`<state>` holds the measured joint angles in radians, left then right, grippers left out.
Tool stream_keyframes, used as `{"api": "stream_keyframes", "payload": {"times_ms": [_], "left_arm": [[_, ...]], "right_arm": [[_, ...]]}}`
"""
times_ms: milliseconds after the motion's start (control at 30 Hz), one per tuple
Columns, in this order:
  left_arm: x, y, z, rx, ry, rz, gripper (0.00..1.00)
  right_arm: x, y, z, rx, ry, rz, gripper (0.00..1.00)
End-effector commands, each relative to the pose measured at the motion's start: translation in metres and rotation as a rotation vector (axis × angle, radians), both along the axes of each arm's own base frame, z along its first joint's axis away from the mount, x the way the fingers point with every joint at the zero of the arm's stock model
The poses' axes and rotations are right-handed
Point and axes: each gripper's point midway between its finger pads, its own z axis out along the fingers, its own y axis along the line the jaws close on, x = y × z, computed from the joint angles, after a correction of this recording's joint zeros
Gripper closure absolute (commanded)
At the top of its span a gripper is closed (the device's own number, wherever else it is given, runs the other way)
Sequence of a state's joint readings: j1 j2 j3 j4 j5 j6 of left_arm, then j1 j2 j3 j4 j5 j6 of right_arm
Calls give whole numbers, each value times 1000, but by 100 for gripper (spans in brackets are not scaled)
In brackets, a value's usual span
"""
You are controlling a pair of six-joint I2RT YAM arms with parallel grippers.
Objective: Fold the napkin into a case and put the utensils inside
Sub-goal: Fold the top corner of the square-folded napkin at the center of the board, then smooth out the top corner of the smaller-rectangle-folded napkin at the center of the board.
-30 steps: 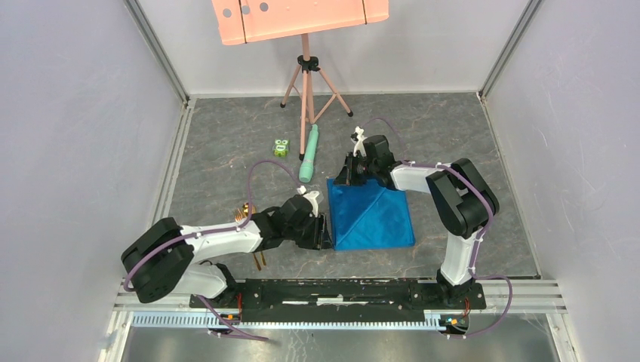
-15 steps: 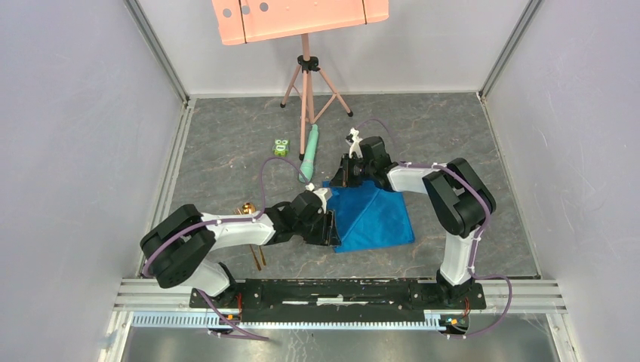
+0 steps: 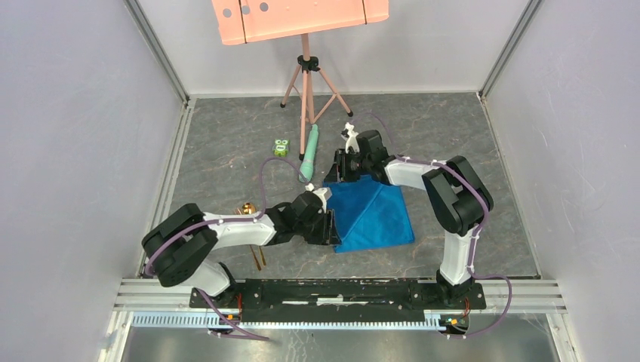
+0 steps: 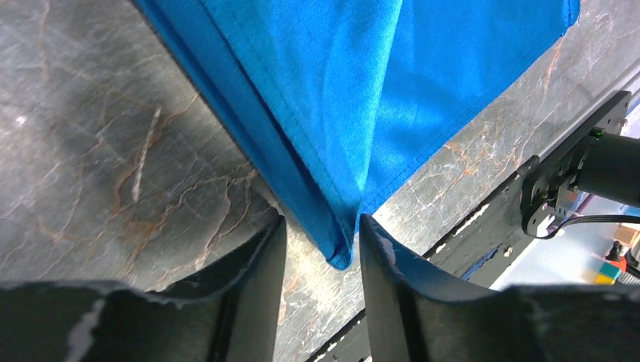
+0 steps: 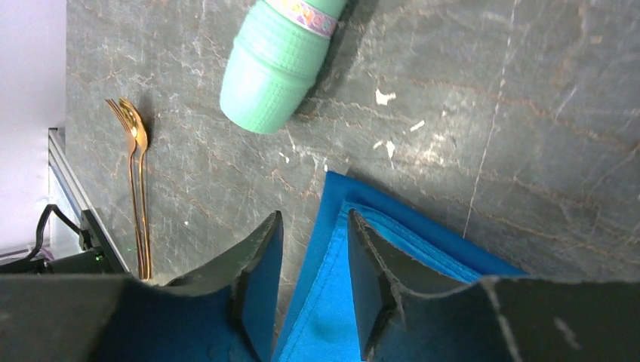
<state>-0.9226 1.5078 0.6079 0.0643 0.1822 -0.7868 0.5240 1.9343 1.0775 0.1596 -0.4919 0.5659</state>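
At mid-frame, the left gripper (image 3: pixel 332 230) and right gripper (image 3: pixel 337 170) straddle the left-hand corners of the bright blue folded cloth napkin (image 3: pixel 375 215), jaws parted and unclenched, likely readying the next fold.

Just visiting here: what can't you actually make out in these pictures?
- Top view: the gold fork and spoon are mostly hidden under the left arm.
- Top view: the small green toy is too small to identify.
- Right wrist view: the pale green tube is cut off by the top edge.
- Left wrist view: the blue napkin runs past the frame edges; only two corners show.
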Motion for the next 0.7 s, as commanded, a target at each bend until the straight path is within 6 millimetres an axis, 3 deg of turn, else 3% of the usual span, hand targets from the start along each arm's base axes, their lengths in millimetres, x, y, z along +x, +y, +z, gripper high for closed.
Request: {"api": "stream_keyframes", "payload": {"times_ms": [0,133,267,367,433,533,667], "left_arm": [[-4,21,6,46,-31,23,48],[-4,30,34,21,-73,44,45],[10,41,63,-7,-129,92,45],[35,37,90,-71,-189,127,44],[57,27,107,-101,-234,135,43],[90,5,119,-114,-285,140,47],[126,-21,110,-82,-311,122,59]], "right_arm": [[17,2,48,-49,-136,61,50],[21,-23,82,-133,-215,56,38],[22,-66,103,-148,-272,-15,33],[22,-104,90,-159,-259,-84,33],[23,-119,82,-130,-248,-107,37],[25,-135,64,-124,-214,-137,43],[25,-141,44,-111,-175,-131,53]]}}
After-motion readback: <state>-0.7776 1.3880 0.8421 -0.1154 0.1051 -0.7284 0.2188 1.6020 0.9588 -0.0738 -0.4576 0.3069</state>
